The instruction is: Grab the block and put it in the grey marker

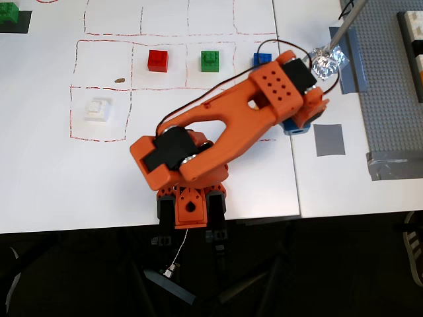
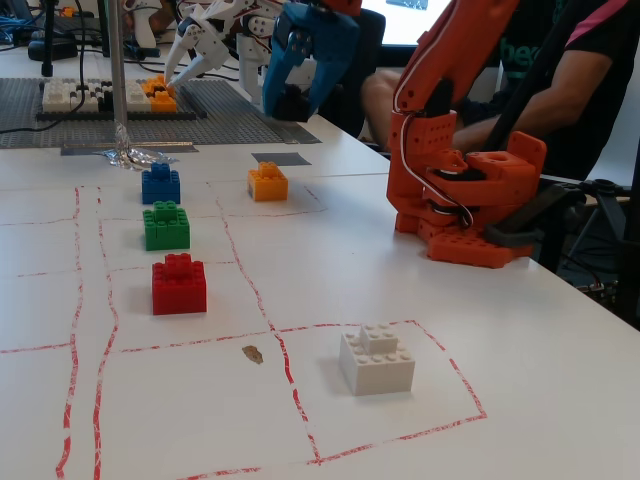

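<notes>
Rigid, light plastic with slick flat sides, the black block point(image 2: 293, 99) appears pinched side-to-side in the raised gripper point(image 2: 290, 108); the grey marker point(image 1: 328, 139) lies just beside and below it.

A white counter point(image 1: 39, 191) marked with red grid lines is seen in both views. In the overhead view, a red brick point(image 1: 157, 60) and a green brick point(image 1: 210, 61) are placed in neighbouring cells of one row, with a blue brick point(image 1: 259, 59) partly covered further right. A white brick point(image 1: 97, 109) is set alone in a cell below and to the left. In the fixed view, an orange brick point(image 2: 267, 182) is seen near the far edge. A crumpled foil piece point(image 1: 328, 63) is found at the foot of a metal rod point(image 1: 347, 20), and a grey studded baseplate point(image 1: 393, 86) is laid along the right edge.
</notes>
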Motion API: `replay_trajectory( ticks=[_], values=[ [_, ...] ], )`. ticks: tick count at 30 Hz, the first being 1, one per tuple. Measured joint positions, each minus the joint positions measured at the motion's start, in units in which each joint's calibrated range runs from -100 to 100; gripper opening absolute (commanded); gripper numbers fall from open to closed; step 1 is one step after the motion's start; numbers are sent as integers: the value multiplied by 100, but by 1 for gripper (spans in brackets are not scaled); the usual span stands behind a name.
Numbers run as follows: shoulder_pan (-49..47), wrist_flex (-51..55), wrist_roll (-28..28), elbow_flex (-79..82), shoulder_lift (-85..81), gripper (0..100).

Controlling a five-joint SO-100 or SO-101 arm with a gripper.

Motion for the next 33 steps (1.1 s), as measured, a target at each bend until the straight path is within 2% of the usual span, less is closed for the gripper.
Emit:
replay_trajectory(
  ticks=[13,33],
  values=[
    [1157,-1198,396,-1208,2157,0],
    [1346,-1809,444,-1335,3128,0]
  ],
)
